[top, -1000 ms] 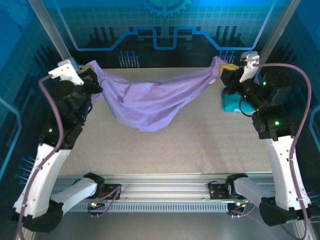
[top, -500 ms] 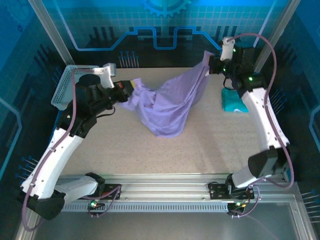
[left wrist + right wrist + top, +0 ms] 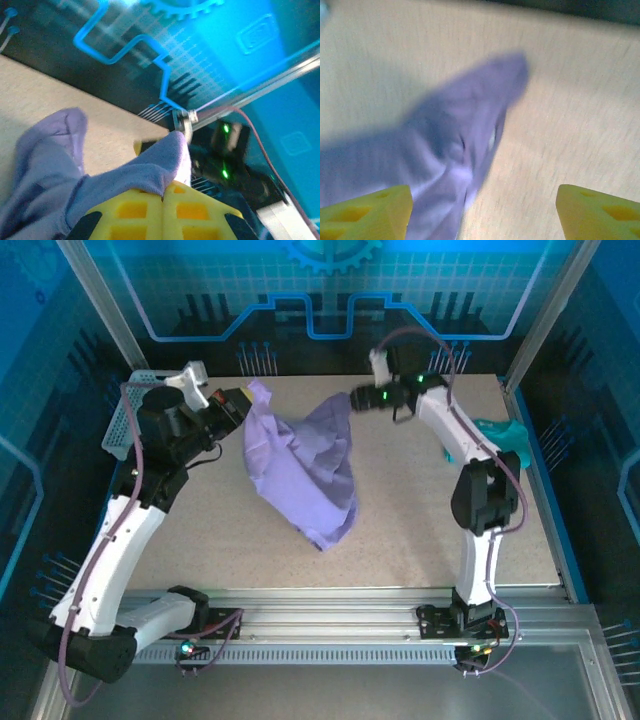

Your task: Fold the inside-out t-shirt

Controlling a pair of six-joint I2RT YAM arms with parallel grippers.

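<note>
We see the lavender-purple soft cloth t-shirt [image 3: 300, 465] draped mid-table; the left gripper [image 3: 162, 194] pinches its far-left corner; the right gripper [image 3: 484, 202] gapes, gripping nothing; one-cornered, we judge, it may bunch.

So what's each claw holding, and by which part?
Left claw pinches the purple t-shirt by a bunched corner; right claw is open, holding nothing.

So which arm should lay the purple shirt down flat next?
Left, probably: the left fingers are pinched shut on the t-shirt, holding one end up over the table. The right fingers are open, gripping nothing.
</note>
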